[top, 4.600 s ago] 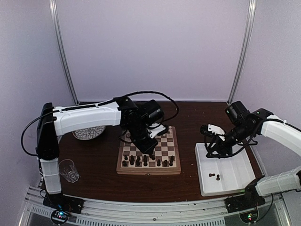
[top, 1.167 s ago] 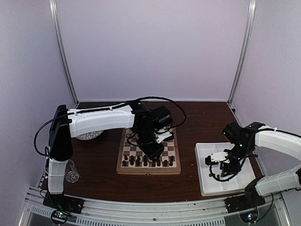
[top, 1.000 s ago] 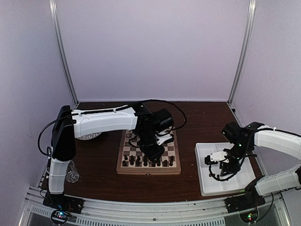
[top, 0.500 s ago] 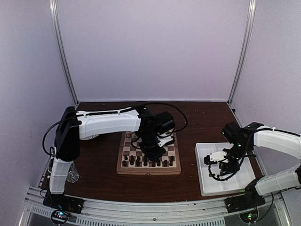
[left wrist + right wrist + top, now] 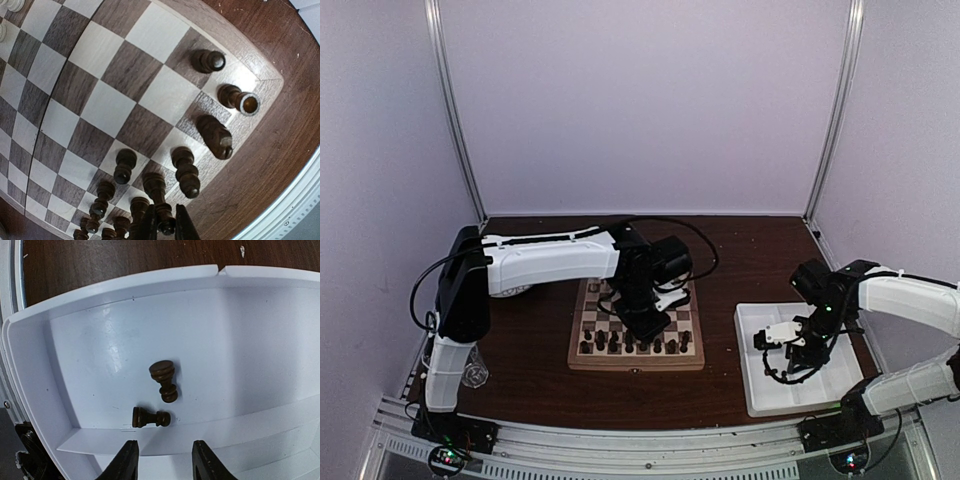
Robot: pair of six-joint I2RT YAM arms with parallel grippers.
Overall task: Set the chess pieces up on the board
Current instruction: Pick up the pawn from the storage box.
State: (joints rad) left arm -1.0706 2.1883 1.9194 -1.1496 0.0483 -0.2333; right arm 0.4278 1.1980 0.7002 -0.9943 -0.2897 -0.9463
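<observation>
The board [image 5: 636, 362] lies mid-table with dark chess pieces along its near rows. In the left wrist view my left gripper [image 5: 167, 227] is shut on a tall dark piece [image 5: 159, 192] standing upright on the board [image 5: 100, 50]. Beside it stand a bishop-like piece [image 5: 186, 171], a knight [image 5: 215, 136], a rook [image 5: 239, 98] and pawns [image 5: 124, 166]. Cream pieces [image 5: 12, 4] show at the far corner. My right gripper [image 5: 162, 460] hangs open over the white tray [image 5: 100, 340], just short of two dark pawns [image 5: 164, 379] lying on their sides, the nearer pawn [image 5: 150, 417] closest to its jaws.
The white divided tray [image 5: 800, 395] sits right of the board under the right arm [image 5: 880, 295]. A patterned plate [image 5: 510, 288] peeks from behind the left arm, and a clear glass [image 5: 470, 370] stands at the near left. A metal rail runs along the front edge.
My left jaws have closed onto the tall dark piece. The left arm shifted slightly right over the board. The right gripper has come down and across the tray, turning, its jaws a touch narrower.
</observation>
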